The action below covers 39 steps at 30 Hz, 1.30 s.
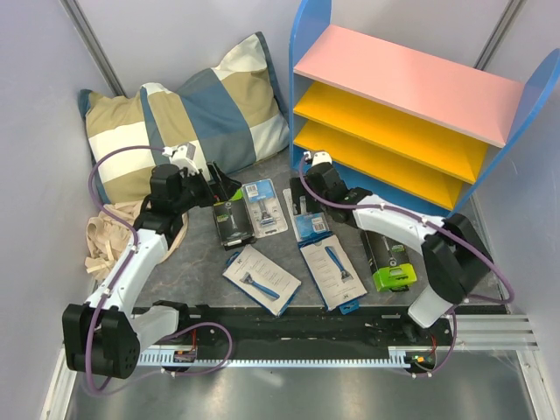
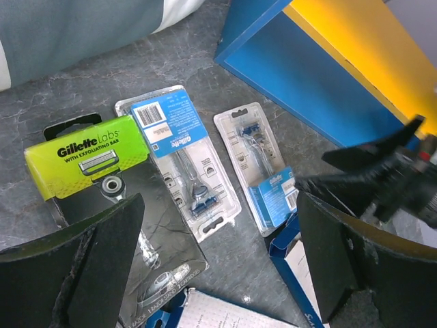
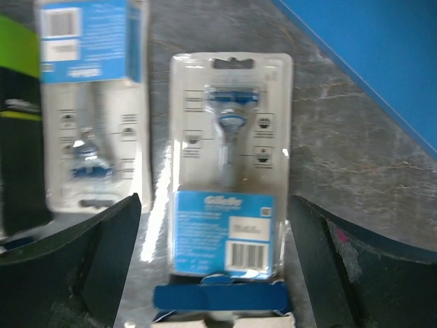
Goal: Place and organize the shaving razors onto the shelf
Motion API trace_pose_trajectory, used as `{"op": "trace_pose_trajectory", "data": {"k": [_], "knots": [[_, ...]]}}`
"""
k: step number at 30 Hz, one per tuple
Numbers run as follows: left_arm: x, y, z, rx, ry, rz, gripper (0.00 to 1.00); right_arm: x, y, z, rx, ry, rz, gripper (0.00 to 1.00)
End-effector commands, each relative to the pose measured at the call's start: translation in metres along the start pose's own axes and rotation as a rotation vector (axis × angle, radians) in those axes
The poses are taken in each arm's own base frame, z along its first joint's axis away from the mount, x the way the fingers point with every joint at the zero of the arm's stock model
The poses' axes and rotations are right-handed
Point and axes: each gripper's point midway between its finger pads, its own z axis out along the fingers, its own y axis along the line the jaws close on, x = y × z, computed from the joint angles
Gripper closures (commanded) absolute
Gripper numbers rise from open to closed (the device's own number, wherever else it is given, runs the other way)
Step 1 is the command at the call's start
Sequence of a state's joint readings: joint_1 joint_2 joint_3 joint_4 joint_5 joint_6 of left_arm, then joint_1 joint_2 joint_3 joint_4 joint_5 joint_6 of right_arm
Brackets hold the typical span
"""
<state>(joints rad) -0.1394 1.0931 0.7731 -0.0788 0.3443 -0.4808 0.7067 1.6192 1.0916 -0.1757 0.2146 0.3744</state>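
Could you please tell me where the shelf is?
In the top view, the shelf stands at the far right, beside the pillow, just beyond the right gripper.

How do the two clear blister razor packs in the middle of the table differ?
The left blister pack looks about the same size as the right blister pack. The left pack's blue card is at its far end, while the right pack's is at its near end. Both are clear and lie flat on the table, side by side, with barcodes showing.

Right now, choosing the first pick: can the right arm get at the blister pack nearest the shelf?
Probably yes: the right gripper hangs open directly above that blister pack, with nothing lying on it.
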Motion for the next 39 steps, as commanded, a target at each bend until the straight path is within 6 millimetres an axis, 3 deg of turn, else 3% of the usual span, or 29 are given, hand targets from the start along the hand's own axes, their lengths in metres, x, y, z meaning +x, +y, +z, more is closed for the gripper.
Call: {"op": "trace_pose_trajectory", "data": {"k": [1,2,5,12,17,24,29,33,35,39], "knots": [[-0.001,-0.007,0.001,0.029,0.02,-0.009,0.0,-0.007,-0.009,0.019,0.033,0.028,-0.019,0.03],[0.002,-0.005,0.003,0.026,0.033,-0.012,0.0,-0.006,-0.012,0.024,0.036,0.04,-0.014,0.12],[0.009,-0.001,0.006,0.018,0.053,-0.019,0.0,-0.001,-0.01,0.039,0.021,0.072,-0.008,0.25],[0.017,0.004,0.011,0.009,0.098,-0.032,0.0,0.006,-0.007,0.063,0.032,0.091,0.008,0.37],[0.019,0.006,0.014,0.006,0.11,-0.039,0.01,0.008,-0.009,0.073,0.049,0.099,0.006,0.51],[0.026,0.009,0.018,-0.006,0.142,-0.064,0.01,0.029,-0.024,0.088,0.124,0.138,-0.005,0.58],[0.026,0.007,0.019,0.004,0.154,-0.074,0.01,0.041,-0.031,0.096,0.155,0.161,-0.019,0.62],[0.025,0.004,0.018,0.01,0.155,-0.08,0.01,0.047,-0.028,0.098,0.136,0.178,-0.024,0.87],[0.022,0.002,0.016,0.018,0.151,-0.078,0.01,0.044,-0.026,0.096,0.128,0.172,-0.018,0.92],[0.019,-0.005,0.012,0.038,0.141,-0.078,0.01,0.021,-0.016,0.081,0.091,0.115,-0.008,1.0]]}}
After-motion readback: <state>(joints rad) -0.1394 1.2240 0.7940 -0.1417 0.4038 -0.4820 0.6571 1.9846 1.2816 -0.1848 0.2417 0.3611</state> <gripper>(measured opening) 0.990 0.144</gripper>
